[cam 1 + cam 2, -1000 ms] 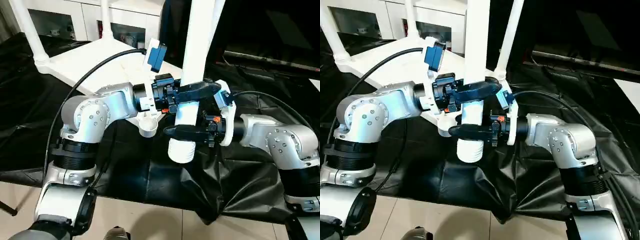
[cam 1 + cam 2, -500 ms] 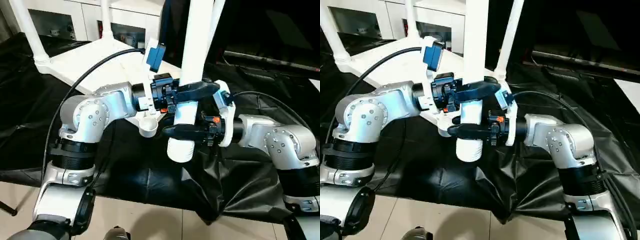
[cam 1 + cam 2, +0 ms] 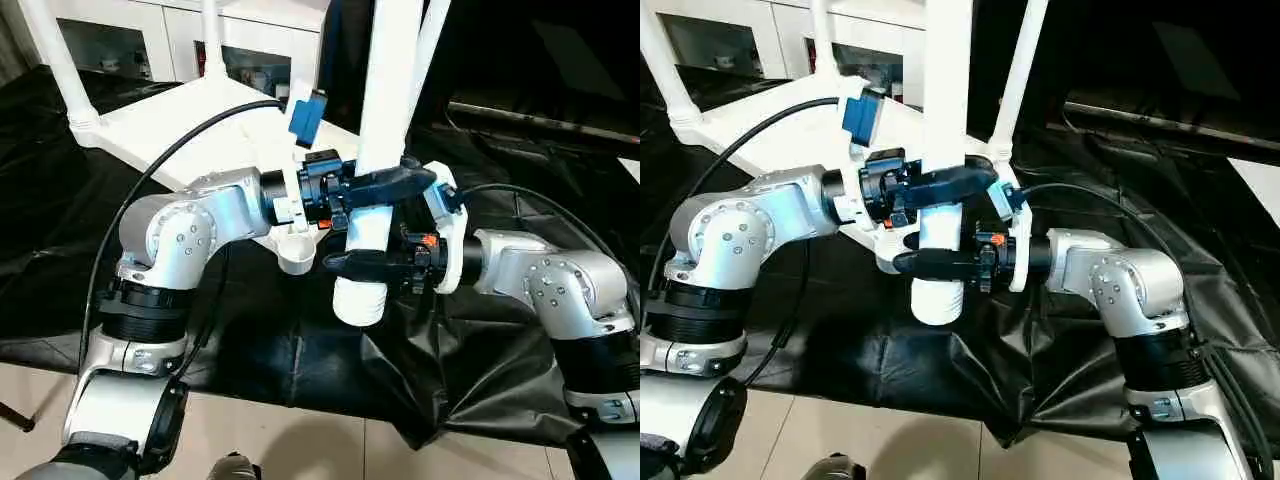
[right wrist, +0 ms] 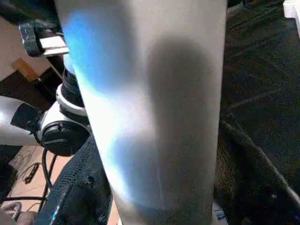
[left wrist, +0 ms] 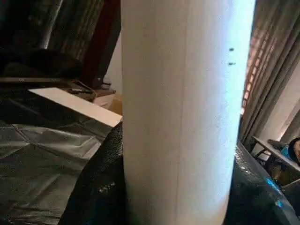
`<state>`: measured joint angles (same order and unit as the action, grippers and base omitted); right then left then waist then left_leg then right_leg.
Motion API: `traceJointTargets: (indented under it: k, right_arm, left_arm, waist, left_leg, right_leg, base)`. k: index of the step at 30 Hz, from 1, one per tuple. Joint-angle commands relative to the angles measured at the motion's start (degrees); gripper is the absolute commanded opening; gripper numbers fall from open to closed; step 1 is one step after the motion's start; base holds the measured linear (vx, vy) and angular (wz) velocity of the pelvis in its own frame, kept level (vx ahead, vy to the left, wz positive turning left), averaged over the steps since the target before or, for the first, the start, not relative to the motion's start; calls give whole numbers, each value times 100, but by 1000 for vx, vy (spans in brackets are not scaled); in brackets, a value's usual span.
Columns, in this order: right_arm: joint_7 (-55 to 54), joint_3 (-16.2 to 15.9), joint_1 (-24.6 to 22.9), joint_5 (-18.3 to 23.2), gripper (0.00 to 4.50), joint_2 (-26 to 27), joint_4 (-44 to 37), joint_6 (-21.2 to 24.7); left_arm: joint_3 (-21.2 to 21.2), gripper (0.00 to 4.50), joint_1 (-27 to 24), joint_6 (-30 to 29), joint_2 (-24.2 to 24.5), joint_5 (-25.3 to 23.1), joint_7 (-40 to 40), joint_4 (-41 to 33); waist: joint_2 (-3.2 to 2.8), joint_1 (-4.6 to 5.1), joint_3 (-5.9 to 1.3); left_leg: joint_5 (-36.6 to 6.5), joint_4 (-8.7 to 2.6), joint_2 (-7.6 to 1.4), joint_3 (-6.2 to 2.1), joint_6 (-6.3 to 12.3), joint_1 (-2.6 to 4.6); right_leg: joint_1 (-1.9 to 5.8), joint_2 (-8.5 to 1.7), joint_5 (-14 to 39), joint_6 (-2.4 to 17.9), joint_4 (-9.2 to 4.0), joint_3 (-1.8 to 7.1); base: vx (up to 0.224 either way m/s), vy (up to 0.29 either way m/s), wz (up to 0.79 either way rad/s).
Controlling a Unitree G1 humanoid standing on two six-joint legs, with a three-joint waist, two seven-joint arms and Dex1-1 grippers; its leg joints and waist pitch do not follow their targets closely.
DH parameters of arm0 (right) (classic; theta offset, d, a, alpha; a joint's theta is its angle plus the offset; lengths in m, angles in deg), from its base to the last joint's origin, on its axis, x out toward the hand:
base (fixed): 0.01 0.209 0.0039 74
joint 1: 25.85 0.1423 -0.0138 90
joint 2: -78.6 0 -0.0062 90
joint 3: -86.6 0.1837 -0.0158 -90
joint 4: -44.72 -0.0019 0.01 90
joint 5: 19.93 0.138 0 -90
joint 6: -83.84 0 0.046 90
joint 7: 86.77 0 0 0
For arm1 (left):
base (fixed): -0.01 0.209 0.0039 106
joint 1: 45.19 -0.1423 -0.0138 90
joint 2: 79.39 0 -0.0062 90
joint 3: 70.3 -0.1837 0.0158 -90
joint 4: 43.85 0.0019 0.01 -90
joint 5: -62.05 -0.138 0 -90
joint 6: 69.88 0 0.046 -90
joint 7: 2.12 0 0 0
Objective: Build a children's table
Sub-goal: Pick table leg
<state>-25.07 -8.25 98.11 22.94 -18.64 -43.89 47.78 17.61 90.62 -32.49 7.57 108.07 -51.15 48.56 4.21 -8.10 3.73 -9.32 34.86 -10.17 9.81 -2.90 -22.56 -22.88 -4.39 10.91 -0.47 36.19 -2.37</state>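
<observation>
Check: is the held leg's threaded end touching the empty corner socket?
Apart. Left eye view: leg end hangs beside the socket, black cloth visible between them.

Held leg drifted slightly leftward

The long white tubular plastic leg (image 3: 385, 120), with the two grippers around it, edged a little toward the tabletop's near-corner socket (image 3: 297, 255).

Both forearms are rounded silver metal shells with small dark screws ringed round their joint caps, stacked on black ribbed collars. A thick black cable (image 3: 165, 165) arcs over the left arm, another (image 3: 545, 205) loops over the right. A blue camera block (image 3: 308, 113) sits on a white bracket; each wrist ends in black housing with small orange-red fittings and matte black fingers
</observation>
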Motion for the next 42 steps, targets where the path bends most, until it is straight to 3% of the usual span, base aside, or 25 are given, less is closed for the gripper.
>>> traceJointTargets:
  k: [1, 14, 20, 27, 28, 30, 33, 35, 36, 38, 39, 42]
  right_arm:
    - [-81, 351, 179, -42, 315, -160, 147, -91]
    - [236, 228, 203, 20, 315, -367, 79, -98]
    - [226, 192, 175, 52, 245, -350, 64, -79]
    - [173, 198, 124, 22, 211, -338, 53, -79]
    - [133, 216, 93, 20, 210, -323, 39, -85]
    - [115, 224, 78, 17, 206, -317, 34, -91]
    - [-58, 340, 18, 33, 204, -228, 33, -125]
    - [-339, 648, -29, 202, 194, -26, 19, -147]
    - [-422, 744, -36, 265, 194, 33, 11, -146]
    - [-775, 1150, -84, 534, 193, 277, 6, -190]
    - [-775, 1150, -84, 534, 193, 277, 6, -190]
    - [-1089, 1421, -159, 685, 192, 448, -50, -291]
  left_arm:
    - [-199, 189, 10, -134, -12, 71, -256, -236]
    - [-263, 189, -11, -25, 22, -45, -277, -185]
    - [-283, 189, -23, -4, 23, -63, -252, -181]
    - [-309, 189, -46, 40, -11, -115, -238, -157]
    - [-313, 189, -59, 68, -35, -171, -161, -148]
    - [-311, 245, -62, 84, -50, -199, -101, -136]
    - [72, 262, 9, 22, -366, -86, 505, 163]
    - [446, 287, -132, 118, -595, 237, 655, 186]
    - [552, 287, -170, 153, -668, 322, 724, 191]
    - [897, 314, -447, 657, -1058, 506, 978, 102]
    - [897, 314, -447, 657, -1058, 506, 978, 102]
    - [1551, 336, -511, 1323, -1638, 787, 1760, 195]
  waist:
    - [-75, 22, -438]
    - [-50, 12, -435]
    - [-64, 14, -433]
    - [-73, 20, -439]
    - [-96, 20, -444]
    - [-82, 21, -444]
    - [-94, 11, -441]
    - [-133, 15, -444]
    - [-106, 22, -451]
    - [-105, 24, -442]
    - [-103, 12, -444]
    - [-102, 12, -454]
  left_leg:
    - [-1155, -443, -252, -62, -414, 170]
    - [-1077, -433, -252, -56, -355, 155]
    - [-1131, -433, -255, -57, -357, 166]
    - [-1100, -433, -254, -60, -371, 162]
    - [-1079, -429, -255, -62, -373, 164]
    - [-1100, -427, -251, -56, -367, 165]
    - [-1162, -416, -250, -55, -380, 176]
    - [-1186, -425, -248, -68, -408, 153]
    - [-1218, -419, -246, -63, -396, 157]
    - [-1185, -427, -249, -63, -338, 137]
    - [-1208, -421, -243, -64, -332, 143]
    - [-1212, -423, -258, -69, -316, 139]
  right_leg:
    - [264, -352, 834, 1114, -399, 194]
    - [269, -358, 899, 1095, -402, 197]
    - [260, -357, 950, 1110, -406, 195]
    - [267, -350, 810, 1147, -393, 191]
    - [268, -352, 753, 1163, -386, 193]
    - [271, -349, 734, 1178, -390, 192]
    - [265, -353, 756, 1209, -401, 193]
    - [280, -365, 748, 1240, -398, 190]
    - [282, -365, 722, 1282, -400, 185]
    - [293, -366, 667, 1311, -419, 189]
    - [296, -366, 721, 1299, -433, 182]
    - [307, -362, 662, 1258, -430, 180]
  base:
    - [0, 0, 0]
    - [0, 0, 0]
    - [0, 0, 0]
    - [0, 0, 0]
    - [0, 0, 0]
    - [0, 0, 0]
    - [0, 0, 0]
    - [0, 0, 0]
    - [0, 0, 0]
    - [0, 0, 0]
    - [0, 0, 0]
    - [0, 0, 0]
